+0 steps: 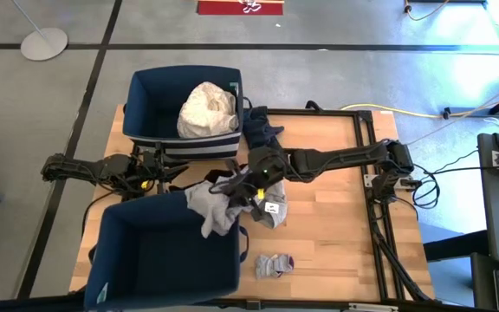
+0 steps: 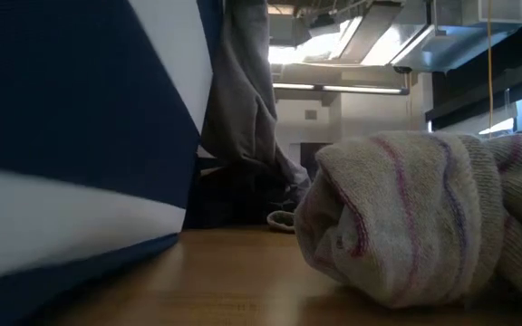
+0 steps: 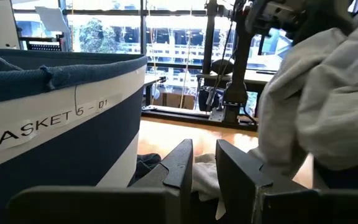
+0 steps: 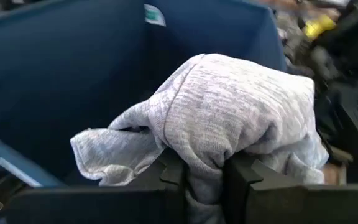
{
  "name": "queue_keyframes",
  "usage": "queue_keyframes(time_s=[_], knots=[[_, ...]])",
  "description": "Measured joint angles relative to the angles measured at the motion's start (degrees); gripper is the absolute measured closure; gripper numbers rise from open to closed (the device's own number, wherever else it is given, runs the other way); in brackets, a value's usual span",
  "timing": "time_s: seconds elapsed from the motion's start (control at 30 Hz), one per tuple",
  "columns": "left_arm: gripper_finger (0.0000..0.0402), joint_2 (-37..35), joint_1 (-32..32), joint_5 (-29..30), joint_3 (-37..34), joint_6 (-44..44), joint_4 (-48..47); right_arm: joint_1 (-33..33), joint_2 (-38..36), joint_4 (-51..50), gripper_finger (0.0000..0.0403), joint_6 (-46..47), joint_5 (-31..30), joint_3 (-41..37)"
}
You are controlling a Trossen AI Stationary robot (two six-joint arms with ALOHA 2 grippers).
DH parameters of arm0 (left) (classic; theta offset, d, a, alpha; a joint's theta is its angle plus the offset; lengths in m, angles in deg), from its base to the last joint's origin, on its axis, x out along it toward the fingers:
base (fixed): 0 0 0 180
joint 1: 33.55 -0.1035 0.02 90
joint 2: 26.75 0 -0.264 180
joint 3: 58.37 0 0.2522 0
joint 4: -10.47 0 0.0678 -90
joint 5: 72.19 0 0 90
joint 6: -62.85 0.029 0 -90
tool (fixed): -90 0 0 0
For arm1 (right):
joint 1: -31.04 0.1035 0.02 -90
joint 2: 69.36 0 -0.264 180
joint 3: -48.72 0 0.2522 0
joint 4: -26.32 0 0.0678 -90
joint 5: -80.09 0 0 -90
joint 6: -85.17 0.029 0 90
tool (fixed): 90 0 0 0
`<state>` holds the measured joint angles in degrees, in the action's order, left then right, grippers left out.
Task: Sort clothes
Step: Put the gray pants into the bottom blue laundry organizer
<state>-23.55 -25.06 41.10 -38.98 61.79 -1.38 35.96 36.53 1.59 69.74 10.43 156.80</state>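
My right gripper is shut on a light grey garment at the far right corner of the near navy bin. The garment also shows in the right wrist view and the low view. My left gripper stands between the two bins, its fingers a narrow gap apart, empty. A cream garment lies in the far navy bin. Dark garments and a white one lie mid-table. Grey socks lie near the front edge. My right gripper pinches a bunched fold of the light grey garment between its two fingers, several layers thick. The fingers come from the table's right side, slanting down. The garment is lifted and hangs slack below the fingers, over the near bin's far right corner.
The far bin's striped wall stands close beside my left gripper. The right arm reaches across the table's middle. A striped sock fills the low view's right. Bare wood shows at the table's right.
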Motion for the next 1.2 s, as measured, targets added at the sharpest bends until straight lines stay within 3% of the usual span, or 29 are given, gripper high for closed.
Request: queue_keyframes(time_s=[0.37, 0.57, 1.0, 1.2], knots=[[0.0341, 0.0, 0.0, 0.0, 0.0, 0.0, -0.4, 0.0, 0.7, 1.0, 0.0213, 1.7, 0.3, -0.1], [0.0341, 0.0, 0.0, 0.0, 0.0, 0.0, -1.4, 0.0, -0.2, -4.7, 0.0158, 1.8, 0.1, 3.8], [0.0341, 0.0, 0.0, 0.0, 0.0, -0.1, -1.3, 0.0, -0.9, -37.8, 0.0141, 3.2, -11.5, 26.0], [0.0341, 0.0, 0.0, 0.0, 0.0, -0.2, -1.3, -0.1, -1.8, -49.0, 0.0141, 7.4, -11.6, 27.4]])
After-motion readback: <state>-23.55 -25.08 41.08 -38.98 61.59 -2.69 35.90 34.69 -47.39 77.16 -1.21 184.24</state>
